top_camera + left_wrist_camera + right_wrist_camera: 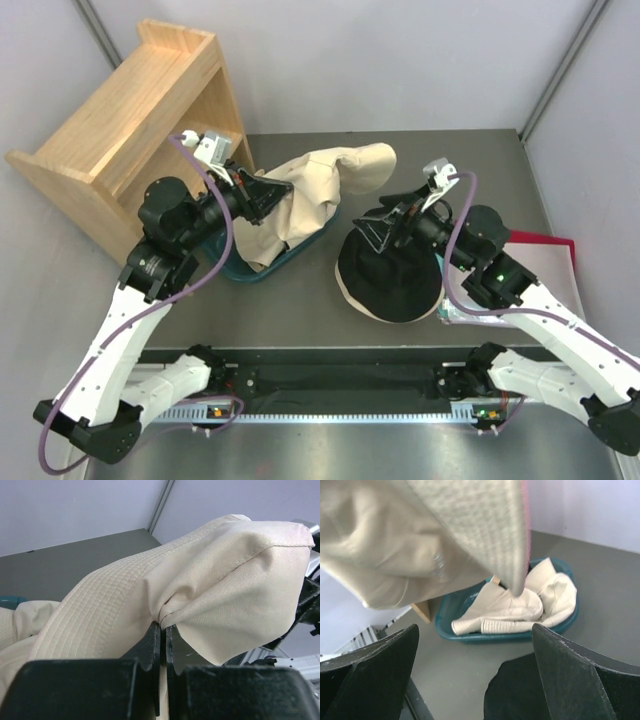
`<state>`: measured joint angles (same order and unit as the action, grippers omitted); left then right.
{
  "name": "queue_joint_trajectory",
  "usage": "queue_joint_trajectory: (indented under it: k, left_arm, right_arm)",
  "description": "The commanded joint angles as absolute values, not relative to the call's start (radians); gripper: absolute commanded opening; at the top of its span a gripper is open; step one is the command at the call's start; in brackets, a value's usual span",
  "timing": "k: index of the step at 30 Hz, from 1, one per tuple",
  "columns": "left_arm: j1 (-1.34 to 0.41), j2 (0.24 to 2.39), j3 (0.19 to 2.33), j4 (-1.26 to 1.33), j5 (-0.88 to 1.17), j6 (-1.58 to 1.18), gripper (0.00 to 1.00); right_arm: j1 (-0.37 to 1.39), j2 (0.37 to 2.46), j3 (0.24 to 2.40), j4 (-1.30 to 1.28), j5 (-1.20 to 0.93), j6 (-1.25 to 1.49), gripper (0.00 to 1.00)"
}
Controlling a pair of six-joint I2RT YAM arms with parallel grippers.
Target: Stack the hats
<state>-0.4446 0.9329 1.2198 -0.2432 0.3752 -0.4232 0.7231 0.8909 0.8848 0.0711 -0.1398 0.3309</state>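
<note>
My left gripper (268,192) is shut on a cream bucket hat (335,172) and holds it lifted above the teal tub (248,270); in the left wrist view the fabric (210,580) is pinched between the closed fingers (152,645). More cream hats (515,607) lie in the tub. A hat showing all black with a cream edge (392,280) lies on the table at the right. My right gripper (378,228) is open and empty high above the table; the lifted hat (420,535) hangs in front of it.
A wooden shelf unit (130,120) stands at the back left. A red-edged flat item (545,262) lies at the right under the right arm. Grey walls close the table at the back and sides.
</note>
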Motion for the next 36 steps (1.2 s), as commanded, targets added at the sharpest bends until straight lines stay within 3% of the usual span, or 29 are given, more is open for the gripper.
queue_joint_trajectory:
  k: [1, 8, 11, 14, 15, 18, 27, 36]
  left_arm:
    - [-0.44, 0.904, 1.266, -0.205, 0.426, -0.459, 0.0]
    - [-0.44, 0.891, 1.267, -0.204, 0.462, -0.474, 0.0]
    - [-0.44, 0.888, 1.266, -0.199, 0.471, -0.483, 0.0]
    - [-0.44, 0.885, 1.259, -0.202, 0.454, -0.477, 0.0]
    - [-0.44, 0.887, 1.256, -0.202, 0.453, -0.476, 0.0]
    - [-0.44, 0.887, 1.252, -0.201, 0.422, -0.462, 0.0]
    - [-0.44, 0.911, 1.244, -0.201, 0.197, -0.362, 0.0]
    - [-0.449, 1.038, 1.238, -0.083, 0.299, -0.408, 0.0]
  right_arm:
    - [0.741, 0.91, 0.943, 0.187, -0.123, 0.287, 0.94]
    - [0.741, 0.942, 0.96, 0.262, -0.155, 0.233, 0.91]
    - [0.741, 0.956, 0.971, 0.282, -0.178, 0.225, 0.79]
    - [0.742, 0.951, 0.966, 0.293, -0.204, 0.242, 0.46]
    - [0.744, 0.942, 0.962, 0.301, -0.218, 0.247, 0.25]
    - [0.746, 0.92, 0.965, 0.273, -0.212, 0.279, 0.0]
    - [0.746, 0.867, 1.068, -0.113, -0.251, 0.422, 0.0]
    - [0.745, 0.804, 1.022, -0.209, -0.267, 0.474, 0.0]
